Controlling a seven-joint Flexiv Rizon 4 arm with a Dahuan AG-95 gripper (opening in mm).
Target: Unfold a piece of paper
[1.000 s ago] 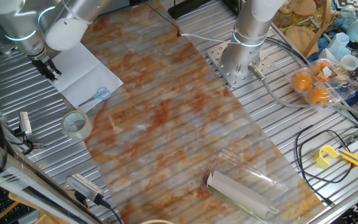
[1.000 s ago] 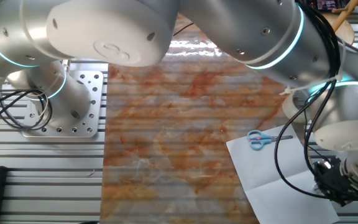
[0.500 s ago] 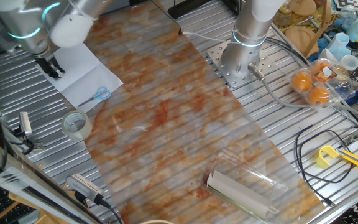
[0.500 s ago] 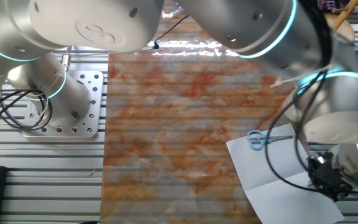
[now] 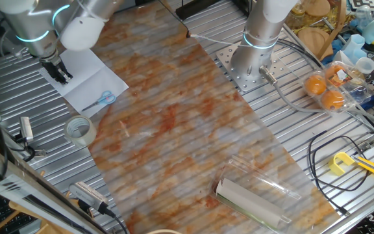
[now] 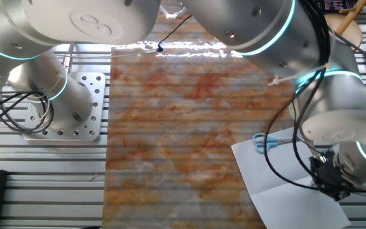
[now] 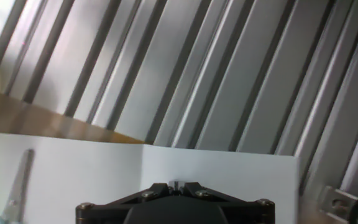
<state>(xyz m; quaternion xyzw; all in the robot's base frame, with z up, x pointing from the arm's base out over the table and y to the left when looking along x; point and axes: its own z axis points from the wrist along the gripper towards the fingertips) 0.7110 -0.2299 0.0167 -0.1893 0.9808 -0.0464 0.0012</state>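
The piece of paper (image 5: 86, 81) lies flat at the table's far left, half on the patterned mat and half on the slatted metal. It is white, with a fold crease and a pair of light-blue scissors (image 5: 102, 99) near one edge. My gripper (image 5: 61, 73) hangs over the paper's outer edge, fingers pointing down. From the other fixed view the gripper (image 6: 331, 184) is at the paper's (image 6: 284, 181) right edge. In the hand view the fingertips (image 7: 176, 185) are pressed together above the white sheet (image 7: 216, 174), and nothing shows between them.
A translucent tape roll (image 5: 80, 130) lies just in front of the paper. A rolled sheet in clear plastic (image 5: 255, 195) lies at the near right. A second arm's base (image 5: 255, 62), cables, a box of oranges (image 5: 330, 88) and a yellow tool (image 5: 343, 162) stand to the right.
My gripper has shifted a little inward from the paper's outer edge, over the sheet. The paper has not moved.
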